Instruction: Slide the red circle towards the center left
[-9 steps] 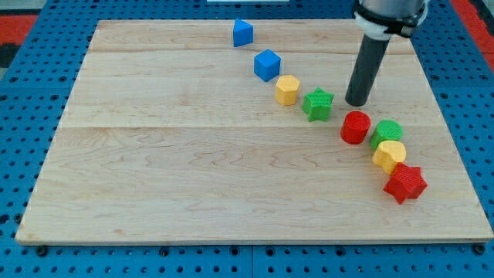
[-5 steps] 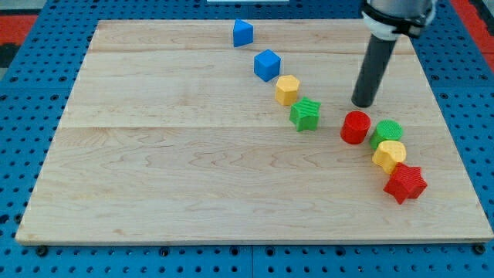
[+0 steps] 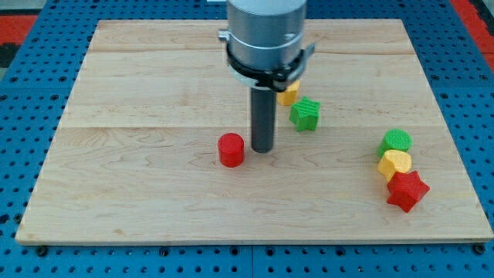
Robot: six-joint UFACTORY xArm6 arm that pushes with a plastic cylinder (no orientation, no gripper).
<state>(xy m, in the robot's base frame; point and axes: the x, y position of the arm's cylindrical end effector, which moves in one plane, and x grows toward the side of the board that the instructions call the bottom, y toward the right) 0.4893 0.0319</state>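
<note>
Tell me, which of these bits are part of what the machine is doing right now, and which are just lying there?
In the job: red circle; my tip, just to its right.

Lying about: green star, yellow block partly hidden by the arm, green circle, yellow block, red star.

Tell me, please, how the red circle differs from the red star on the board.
The red circle is a round cylinder; the red star has points. The circle stands alone near the board's middle, just to the view's left of my tip; the star sits at the view's lower right, against the yellow block. Both are red.
</note>
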